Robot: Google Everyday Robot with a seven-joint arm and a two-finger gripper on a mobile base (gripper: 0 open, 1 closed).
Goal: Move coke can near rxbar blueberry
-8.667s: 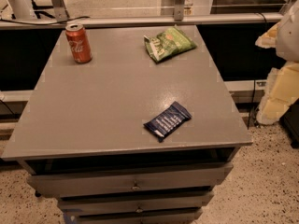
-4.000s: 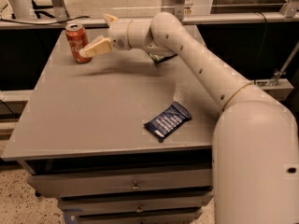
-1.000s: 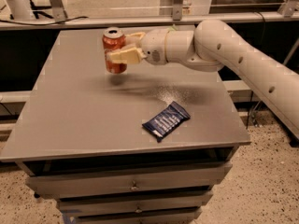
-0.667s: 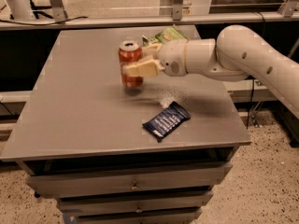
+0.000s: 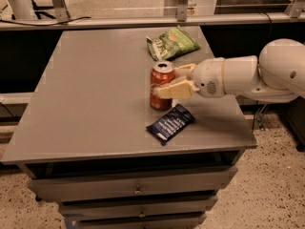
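I see my pincer clamped on the upright can, just beside the bar (right side of the worktop).

Red coke can with silver top, upright, right of centre, clasped from the right by gripper. Just nearer, beside its base: dark blue rxbar blueberry, lying flat, angled diagonally.
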